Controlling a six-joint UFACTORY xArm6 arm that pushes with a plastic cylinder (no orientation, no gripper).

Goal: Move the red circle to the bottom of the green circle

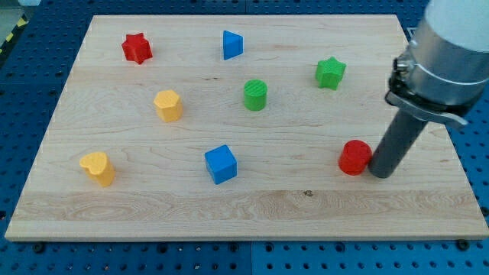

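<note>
The red circle (354, 157) lies on the wooden board at the view's lower right. The green circle (255, 95) stands near the board's middle, up and to the left of the red circle. My tip (380, 173) rests on the board right against the red circle's right side, touching it or nearly so. The dark rod rises from the tip up to the grey arm body at the view's top right.
A red star (137, 48) and a blue triangle (232, 44) lie near the top. A green star (330, 72) lies at upper right. A yellow hexagon (168, 105), a yellow heart (98, 168) and a blue cube (221, 163) lie left and centre. The board's edge (244, 238) runs along the bottom.
</note>
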